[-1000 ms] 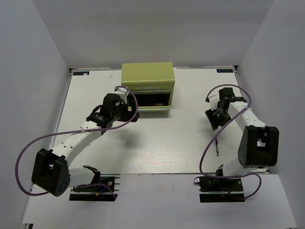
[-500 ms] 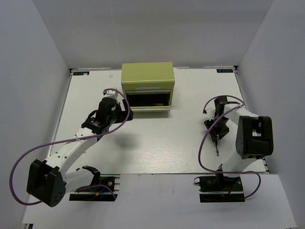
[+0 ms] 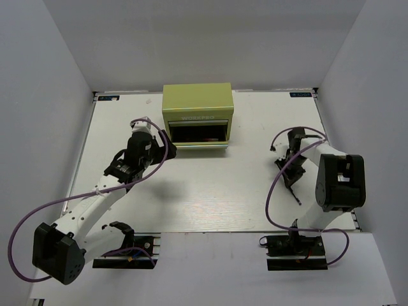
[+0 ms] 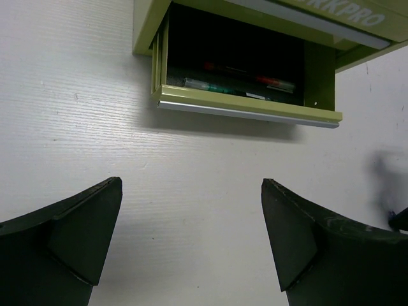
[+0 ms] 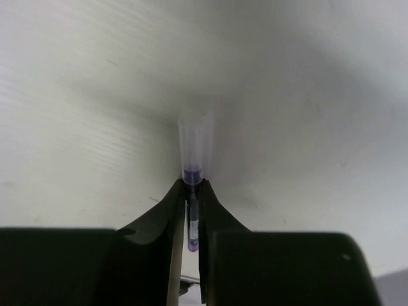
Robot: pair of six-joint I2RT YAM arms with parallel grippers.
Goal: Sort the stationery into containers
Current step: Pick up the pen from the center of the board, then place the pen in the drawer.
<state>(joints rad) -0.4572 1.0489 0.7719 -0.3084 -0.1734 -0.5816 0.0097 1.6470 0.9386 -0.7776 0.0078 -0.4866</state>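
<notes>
Dark blue pen (image 5: pixel 194 141) is pinched in your right claw (image 5: pixel 191 190) toward the table's (image 3: pixel 210 191) right edge; your left claw (image 4: pixel 191 185) gapes facing the olive chest (image 4: pixel 248 113).

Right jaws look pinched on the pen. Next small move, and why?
Probably a short straight lift. The right gripper has its jaws pinched on the thin dark blue pen, which lies against the table. Raising it clears the surface before the carry to the open drawer of the tool chest.
</notes>
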